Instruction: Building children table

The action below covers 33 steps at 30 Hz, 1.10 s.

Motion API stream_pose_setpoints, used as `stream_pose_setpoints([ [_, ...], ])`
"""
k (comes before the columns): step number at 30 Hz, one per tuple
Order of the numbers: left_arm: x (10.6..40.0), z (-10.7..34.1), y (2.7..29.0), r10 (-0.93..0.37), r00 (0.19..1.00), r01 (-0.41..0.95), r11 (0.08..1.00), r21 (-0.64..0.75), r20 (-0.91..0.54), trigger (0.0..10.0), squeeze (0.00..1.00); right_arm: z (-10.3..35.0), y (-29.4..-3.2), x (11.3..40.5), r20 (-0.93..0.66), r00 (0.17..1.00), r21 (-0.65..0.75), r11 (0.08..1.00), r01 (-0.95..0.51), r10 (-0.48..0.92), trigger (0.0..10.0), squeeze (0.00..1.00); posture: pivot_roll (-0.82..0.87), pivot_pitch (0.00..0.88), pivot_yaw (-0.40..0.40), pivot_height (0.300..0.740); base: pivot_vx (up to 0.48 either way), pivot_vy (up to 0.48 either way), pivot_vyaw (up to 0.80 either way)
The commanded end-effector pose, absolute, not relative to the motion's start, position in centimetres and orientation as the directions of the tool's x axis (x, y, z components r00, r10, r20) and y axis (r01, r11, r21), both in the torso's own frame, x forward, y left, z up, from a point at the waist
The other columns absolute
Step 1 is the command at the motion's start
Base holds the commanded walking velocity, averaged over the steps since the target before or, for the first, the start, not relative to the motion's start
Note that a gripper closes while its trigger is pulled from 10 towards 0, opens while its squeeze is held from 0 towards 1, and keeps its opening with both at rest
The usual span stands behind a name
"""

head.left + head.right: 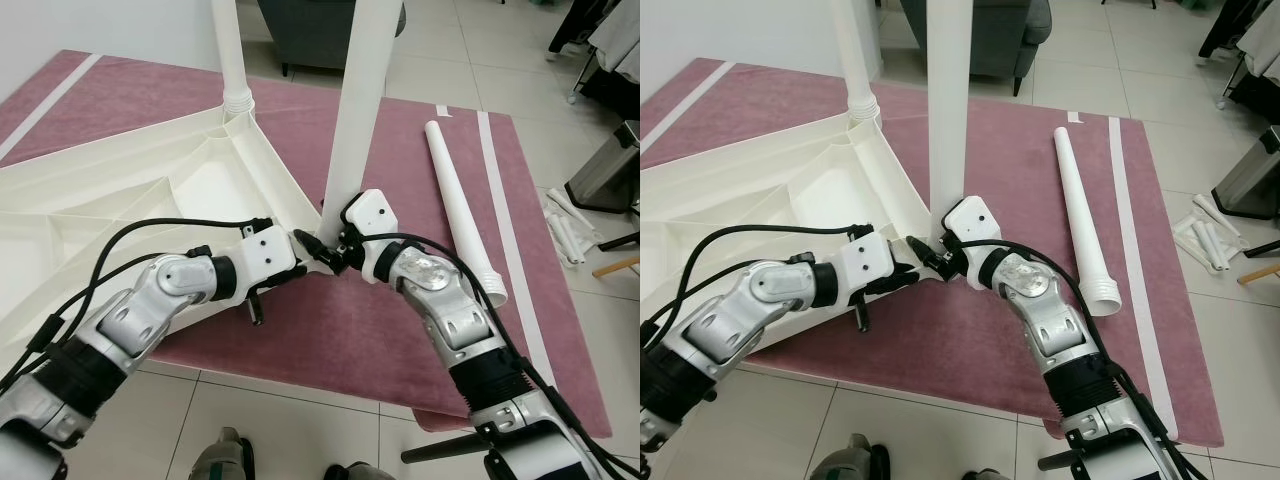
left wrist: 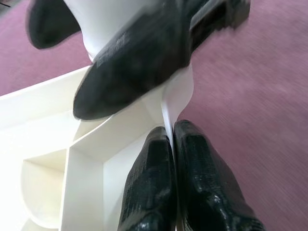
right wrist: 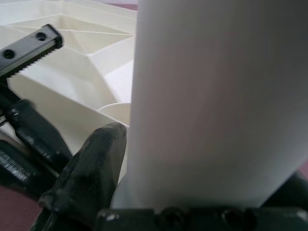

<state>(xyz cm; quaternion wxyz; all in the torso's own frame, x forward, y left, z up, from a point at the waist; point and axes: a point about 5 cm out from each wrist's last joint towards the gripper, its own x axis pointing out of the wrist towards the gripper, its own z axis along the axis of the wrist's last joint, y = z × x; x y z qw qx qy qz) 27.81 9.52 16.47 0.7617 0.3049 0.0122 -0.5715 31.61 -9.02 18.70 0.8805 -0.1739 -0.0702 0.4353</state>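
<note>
A white plastic table top (image 1: 120,200) lies upside down on a maroon rug (image 1: 330,330). One white leg (image 1: 232,60) stands fitted in its far corner. At the near corner a second white leg (image 1: 358,110) stands upright, and my right gripper (image 1: 338,250) is shut on its lower end; the right wrist view shows the leg (image 3: 216,96) against a black finger (image 3: 91,163). Just left of it, my left gripper (image 1: 298,240) is shut on the table top's thin rim (image 2: 166,108), with its fingers (image 2: 149,183) pressed together. A third leg (image 1: 460,200) lies loose on the rug to the right.
A grey armchair (image 1: 320,30) stands behind the rug. On the tiled floor to the right are a metal bin (image 1: 608,170), small white parts (image 1: 568,225) and a wooden stick (image 1: 615,268). A white stripe (image 1: 510,220) runs along the rug's right side.
</note>
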Motion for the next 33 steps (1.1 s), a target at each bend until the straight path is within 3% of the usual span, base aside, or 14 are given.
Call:
stream_pose_setpoints([
  [1,25.0,14.9,10.1,-0.84,-0.007,0.937,-0.195,0.29,-0.542,0.0,0.0,20.9,-10.6,32.0,0.014,0.615,-0.412,0.565,-0.715,0.788,10.0,0.0,0.16,0.095,-0.018,0.74,0.0,0.0,0.0],
  [7,23.3,14.3,11.9,-0.778,-0.066,0.922,-0.288,0.261,-0.625,0.0,0.0,19.7,-10.1,31.1,-0.125,0.453,-0.425,0.365,-0.829,0.883,10.0,0.0,0.17,0.09,-0.029,0.74,0.0,0.0,0.0],
  [15,23.5,14.2,11.6,-0.766,-0.084,0.908,-0.323,0.267,-0.638,0.0,0.0,18.9,-9.6,30.5,-0.157,0.407,-0.409,0.316,-0.856,0.9,10.0,0.0,0.15,0.086,-0.023,0.74,0.0,0.0,0.0],
  [16,23.5,14.2,11.6,-0.765,-0.092,0.905,-0.332,0.267,-0.638,0.0,0.0,18.7,-9.5,30.3,-0.156,0.396,-0.391,0.312,-0.866,0.905,7.1,0.0,0.15,0.086,-0.019,0.74,0.0,0.0,0.0],
  [18,23.4,14.3,11.6,-0.763,-0.096,0.902,-0.338,0.267,-0.64,0.0,0.0,18.6,-9.5,30.2,-0.156,0.386,-0.378,0.306,-0.874,0.909,7.1,0.0,0.15,0.086,-0.019,0.74,0.0,0.0,0.0],
  [19,23.4,14.2,11.6,-0.758,-0.099,0.9,-0.345,0.268,-0.645,0.0,0.0,18.5,-9.5,30.2,-0.146,0.384,-0.356,0.314,-0.88,0.912,0.0,0.0,0.15,0.084,-0.016,0.74,0.0,0.0,0.0],
  [21,23.3,14.2,11.6,-0.755,-0.1,0.898,-0.35,0.268,-0.648,0.0,0.0,18.4,-9.6,30.1,-0.14,0.38,-0.34,0.316,-0.886,0.914,0.0,0.0,0.15,0.084,-0.015,0.74,0.0,0.0,0.0],
  [23,23.7,14.4,11.3,-0.775,-0.084,0.906,-0.322,0.276,-0.627,0.0,0.0,18.1,-9.7,30.7,-0.131,0.453,-0.321,0.394,-0.861,0.882,0.0,0.0,0.15,0.084,-0.015,0.74,0.0,0.0,0.0],
  [25,24.5,15.1,10.0,-0.822,-0.06,0.918,-0.268,0.292,-0.566,0.0,0.0,17.6,-10.0,32.2,-0.105,0.633,-0.314,0.578,-0.753,0.767,0.0,0.0,0.14,0.084,-0.015,0.74,0.0,0.0,0.0],
  [26,24.5,15.1,10.0,-0.822,-0.06,0.918,-0.268,0.292,-0.566,0.0,0.0,17.6,-10.0,32.2,-0.105,0.633,-0.314,0.578,-0.753,0.767,0.0,0.0,0.14,0.084,-0.015,0.74,0.0,0.0,0.0],
  [29,25.7,15.9,8.1,-0.866,-0.029,0.925,-0.212,0.315,-0.499,0.0,0.0,16.4,-10.5,33.5,-0.102,0.821,-0.284,0.774,-0.565,0.562,0.0,0.0,0.14,0.09,-0.016,0.74,0.0,0.0,0.0],
  [32,26.9,16.5,6.2,-0.89,0.002,0.925,-0.172,0.34,-0.456,0.0,0.0,15.2,-10.9,33.8,-0.123,0.915,-0.288,0.868,-0.404,0.385,0.0,0.0,0.14,0.096,-0.01,0.74,0.0,0.0,0.0],
  [33,26.9,16.5,6.2,-0.89,0.002,0.925,-0.172,0.34,-0.456,0.0,0.0,15.2,-10.9,33.8,-0.123,0.915,-0.288,0.868,-0.404,0.385,0.0,0.0,0.14,0.096,-0.01,0.74,0.0,0.0,0.0],
])
